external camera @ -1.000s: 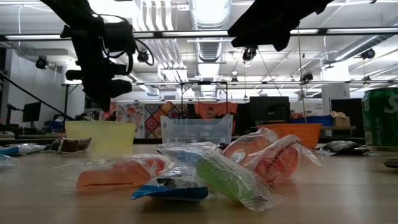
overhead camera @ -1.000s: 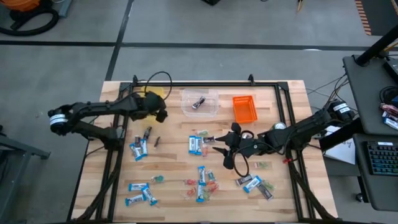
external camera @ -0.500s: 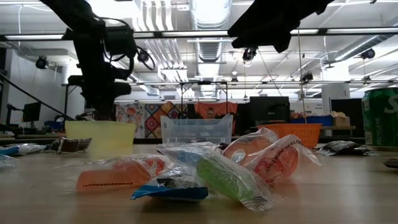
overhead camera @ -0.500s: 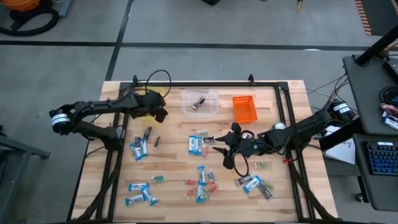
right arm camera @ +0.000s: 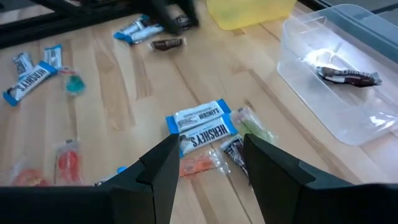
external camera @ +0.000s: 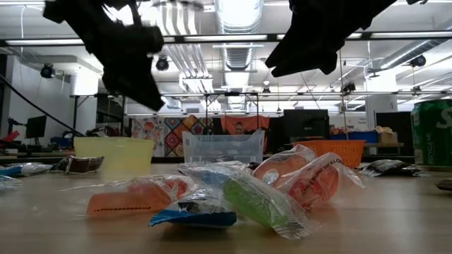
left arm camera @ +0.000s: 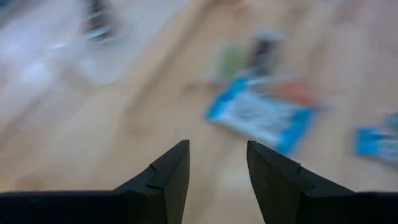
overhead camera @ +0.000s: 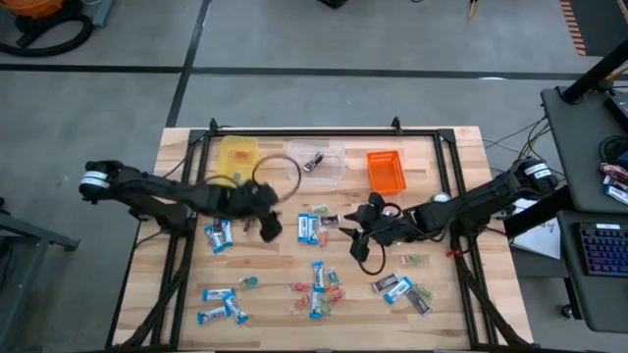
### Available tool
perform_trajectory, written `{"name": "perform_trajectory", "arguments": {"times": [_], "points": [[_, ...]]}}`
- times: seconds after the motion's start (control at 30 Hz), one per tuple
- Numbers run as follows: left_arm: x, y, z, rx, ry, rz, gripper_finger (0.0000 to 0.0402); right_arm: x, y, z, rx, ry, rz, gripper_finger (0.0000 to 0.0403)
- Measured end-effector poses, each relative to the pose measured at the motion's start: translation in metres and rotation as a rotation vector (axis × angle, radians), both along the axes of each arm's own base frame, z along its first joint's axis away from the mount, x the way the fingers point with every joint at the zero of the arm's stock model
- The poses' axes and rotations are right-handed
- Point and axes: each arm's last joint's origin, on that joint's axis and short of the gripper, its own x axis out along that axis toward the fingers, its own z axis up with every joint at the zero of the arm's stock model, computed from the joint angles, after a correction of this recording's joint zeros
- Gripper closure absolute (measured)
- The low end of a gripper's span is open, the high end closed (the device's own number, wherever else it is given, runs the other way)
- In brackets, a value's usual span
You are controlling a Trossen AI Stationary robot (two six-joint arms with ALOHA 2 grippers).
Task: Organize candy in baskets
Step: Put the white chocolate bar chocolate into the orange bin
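Note:
The candy lies scattered over the wooden table: blue-and-white bars [overhead camera: 310, 227], more bars [overhead camera: 218, 235] at the left, and small red and green pieces [overhead camera: 329, 292] toward the near edge. Along the far side stand the yellow basket [overhead camera: 238, 155], the clear basket [overhead camera: 316, 162] with a dark wrapped piece [right arm camera: 345, 76] lying in it, and the orange basket [overhead camera: 386, 171]. My left gripper [left arm camera: 217, 162] hovers open above the table left of the middle bars, holding nothing. My right gripper [right arm camera: 208, 162] hovers open just right of those bars [right arm camera: 202, 127], also holding nothing.
A green can [external camera: 434, 134] stands at the table's right side. Black frame rails [overhead camera: 324, 133] run along the far edge and down both sides. More candy [overhead camera: 400, 288] lies near the front right and more [overhead camera: 221, 304] near the front left.
My left gripper has swung away from above the yellow basket toward the table's middle and near side, tipping less downward; the yellow basket now shows uncovered. It now hangs close to the middle bars, and its wrist view is blurred by the motion.

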Motion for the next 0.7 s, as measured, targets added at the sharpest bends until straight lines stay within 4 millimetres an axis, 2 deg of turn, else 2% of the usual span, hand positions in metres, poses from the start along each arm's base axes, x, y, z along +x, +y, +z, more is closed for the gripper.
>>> {"name": "perform_trajectory", "arguments": {"times": [0.13, 0.27, 0.43, 0.53, 0.7], "points": [[0.013, -0.03, -0.003, -0.014, -0.139, 0.001, 0.0258, 0.002, 0.001, -0.004, -0.003, 0.011, 0.0, 0.0234], [0.017, -0.046, -0.013, -0.09, -0.155, 0.033, 0.0258, 0.003, 0.001, -0.006, -0.006, 0.021, 0.0, 0.0237], [0.019, -0.053, -0.027, -0.17, -0.146, 0.155, 0.0258, 0.003, 0.001, -0.006, -0.006, 0.022, 0.0, 0.0235], [0.031, -0.054, -0.038, -0.161, -0.231, 0.262, 0.0257, 0.003, 0.0, -0.007, -0.007, 0.022, -0.001, 0.0234], [0.048, -0.054, -0.06, -0.177, -0.276, 0.305, 0.0248, 0.003, 0.0, -0.007, -0.007, 0.023, -0.001, 0.0234]]}}
